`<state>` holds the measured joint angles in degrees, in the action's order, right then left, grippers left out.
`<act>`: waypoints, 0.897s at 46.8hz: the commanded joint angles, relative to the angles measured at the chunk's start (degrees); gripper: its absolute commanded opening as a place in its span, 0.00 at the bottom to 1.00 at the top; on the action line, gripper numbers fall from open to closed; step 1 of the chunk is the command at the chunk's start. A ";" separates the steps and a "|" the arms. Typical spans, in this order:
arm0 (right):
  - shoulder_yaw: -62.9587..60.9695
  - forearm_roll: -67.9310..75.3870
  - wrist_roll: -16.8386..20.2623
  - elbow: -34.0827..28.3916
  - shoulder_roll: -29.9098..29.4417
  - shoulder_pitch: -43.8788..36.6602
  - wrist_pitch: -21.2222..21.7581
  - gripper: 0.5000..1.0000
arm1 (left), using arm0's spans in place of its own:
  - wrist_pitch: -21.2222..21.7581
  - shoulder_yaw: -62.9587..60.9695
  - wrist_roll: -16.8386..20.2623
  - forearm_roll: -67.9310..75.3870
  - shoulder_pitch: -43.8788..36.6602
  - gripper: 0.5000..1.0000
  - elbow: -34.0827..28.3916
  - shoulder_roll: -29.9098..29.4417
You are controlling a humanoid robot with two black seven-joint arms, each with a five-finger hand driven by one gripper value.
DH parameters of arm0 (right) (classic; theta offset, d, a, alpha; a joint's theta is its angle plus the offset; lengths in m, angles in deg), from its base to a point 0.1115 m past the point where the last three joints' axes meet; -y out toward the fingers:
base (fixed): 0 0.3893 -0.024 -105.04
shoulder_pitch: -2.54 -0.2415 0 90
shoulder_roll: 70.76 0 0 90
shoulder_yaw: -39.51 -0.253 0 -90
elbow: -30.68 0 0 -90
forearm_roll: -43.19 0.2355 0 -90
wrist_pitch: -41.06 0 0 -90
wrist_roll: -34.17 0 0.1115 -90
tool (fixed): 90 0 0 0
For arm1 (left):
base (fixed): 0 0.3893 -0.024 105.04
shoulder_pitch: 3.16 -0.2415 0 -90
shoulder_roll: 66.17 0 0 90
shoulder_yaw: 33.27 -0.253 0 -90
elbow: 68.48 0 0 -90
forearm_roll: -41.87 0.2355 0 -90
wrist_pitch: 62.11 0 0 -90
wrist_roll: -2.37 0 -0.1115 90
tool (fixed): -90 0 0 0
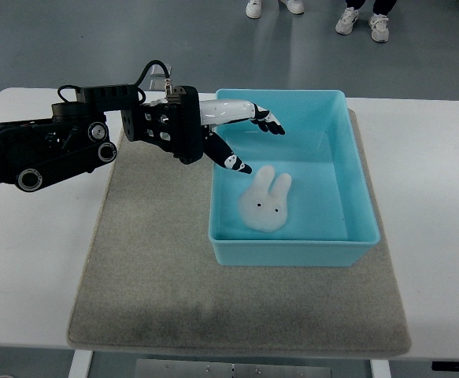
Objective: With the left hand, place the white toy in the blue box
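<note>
White toy (265,201) in blue box (355,181), below left hand (213,134).

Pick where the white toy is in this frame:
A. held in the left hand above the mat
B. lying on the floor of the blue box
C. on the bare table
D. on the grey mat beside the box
B: the white toy lies inside the blue box, while the left hand hovers open over the box's left rim, holding nothing.

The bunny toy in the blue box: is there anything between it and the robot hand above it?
No. In the top view, only bare box floor separates the white bunny toy from the open left robot hand over the blue box.
</note>
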<state>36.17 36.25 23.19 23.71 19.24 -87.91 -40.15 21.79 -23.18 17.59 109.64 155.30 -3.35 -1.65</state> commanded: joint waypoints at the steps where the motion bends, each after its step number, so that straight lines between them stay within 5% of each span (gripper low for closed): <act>1: 0.00 0.00 0.00 0.02 0.00 0.02 0.00 0.87 | 1.96 2.56 0.33 -1.14 -0.17 0.74 -1.85 0.08; 9: 0.00 0.00 0.00 0.03 0.00 0.02 0.00 0.87 | 7.67 3.79 0.33 -1.32 -0.52 0.77 -5.72 1.57; 19: 0.00 0.00 0.00 0.02 0.00 0.02 0.00 0.87 | 8.82 3.97 0.24 -4.03 -0.61 0.77 -9.94 1.66; 42: 0.00 0.00 0.00 -0.06 0.00 0.02 0.00 0.87 | 16.64 4.23 -0.99 -45.94 0.45 0.77 -16.88 2.80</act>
<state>36.17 36.25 23.19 23.69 19.24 -87.89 -40.15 38.33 -19.06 16.71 70.76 155.70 -18.49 1.13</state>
